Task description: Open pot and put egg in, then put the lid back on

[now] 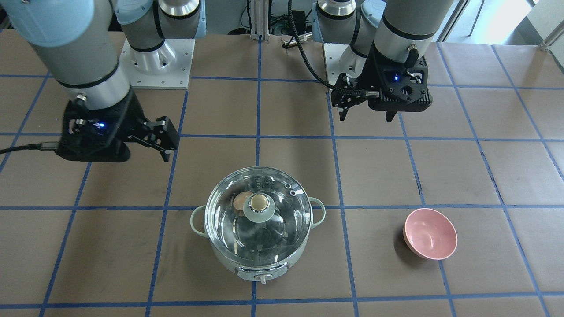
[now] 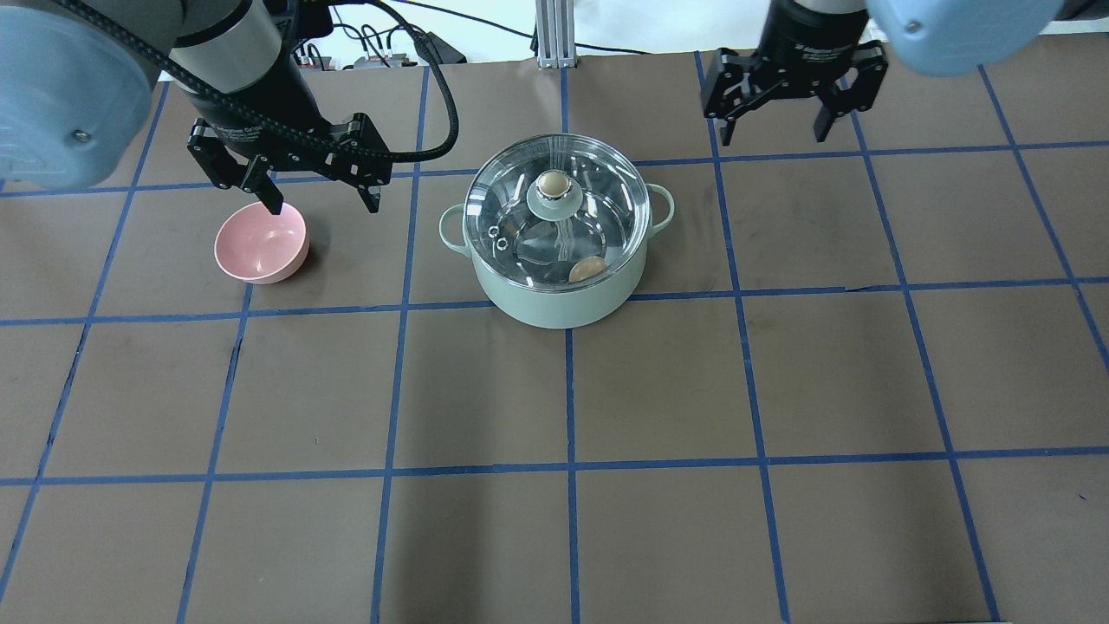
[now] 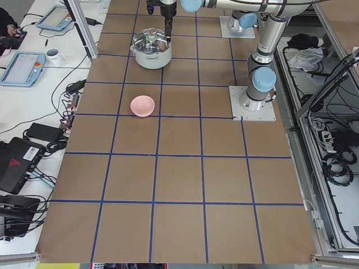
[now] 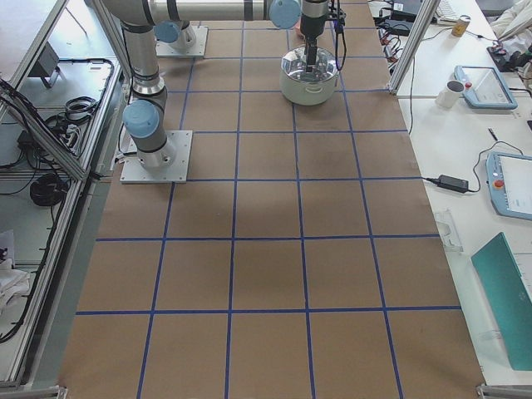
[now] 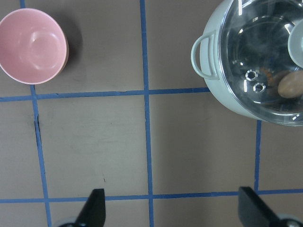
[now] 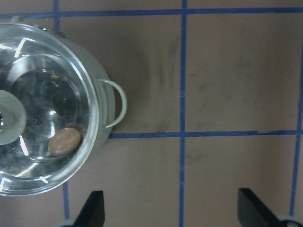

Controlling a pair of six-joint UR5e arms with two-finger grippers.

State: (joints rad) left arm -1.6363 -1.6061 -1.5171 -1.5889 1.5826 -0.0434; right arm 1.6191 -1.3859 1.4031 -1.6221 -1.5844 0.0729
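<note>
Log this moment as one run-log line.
egg in pot | lid on pot | left gripper open, empty | right gripper open, empty | bowl empty

I'm working in a robotics lab. The table (image 3: 179,179) is papered brown and gridded with blue tape (image 3: 168,155), and an arm's base plate (image 3: 263,114) is bolted onto it. Teach pendants (image 3: 22,60) lie on the side bench (image 3: 22,112). Cable bundles (image 3: 336,168) run alongside, by an aluminium extrusion post (image 2: 548,35).
</note>
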